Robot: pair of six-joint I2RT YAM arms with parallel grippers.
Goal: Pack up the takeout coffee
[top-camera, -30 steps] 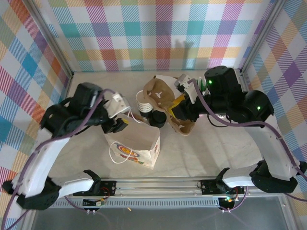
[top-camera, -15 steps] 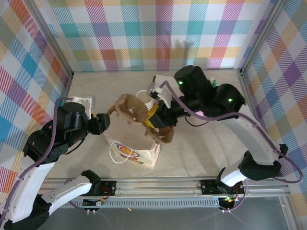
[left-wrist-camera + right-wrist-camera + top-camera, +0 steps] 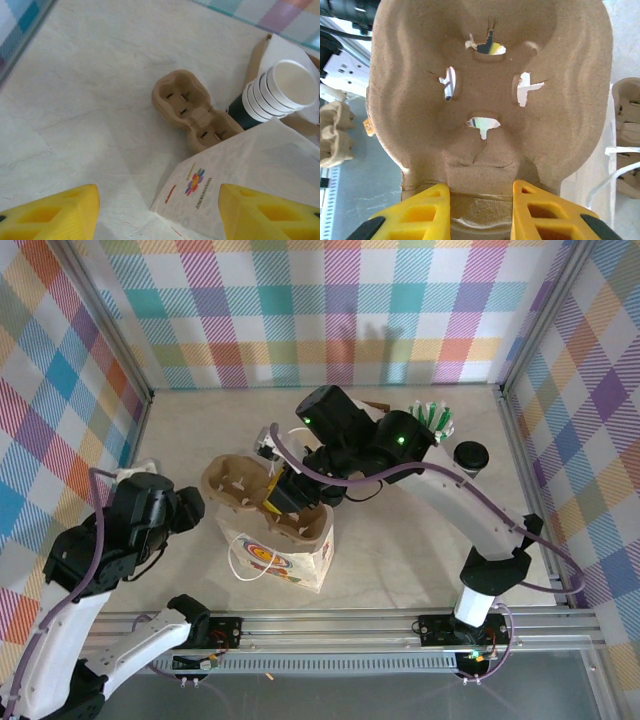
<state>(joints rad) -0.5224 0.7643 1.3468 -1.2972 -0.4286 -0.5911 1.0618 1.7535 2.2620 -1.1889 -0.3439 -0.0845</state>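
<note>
The takeout coffee [image 3: 470,455], a small dark cup with a black lid, stands at the back right, far from both grippers. My right gripper [image 3: 275,502] [image 3: 481,210] is shut on the middle ridge of a brown pulp cup carrier [image 3: 300,525] [image 3: 490,75], holding it over the back rim of the open white paper bag [image 3: 280,558]. To the left of the bag, my left gripper [image 3: 188,506] [image 3: 159,215] is open with nothing between its yellow fingers [image 3: 47,215]. It faces the bag's side [image 3: 250,185].
A pink cup of green-and-white sticks [image 3: 435,418] stands beside the coffee. Lidless cups [image 3: 282,90] are stacked behind the bag. Next to them is a brown two-well carrier [image 3: 192,112]. Checked walls close in the back and both sides. A metal rail [image 3: 330,625] runs along the near edge.
The right arm has swung left from the back right, carrying the carrier to the bag and uncovering the coffee. The left gripper has drawn back left, away from the bag, with its jaws wider.
</note>
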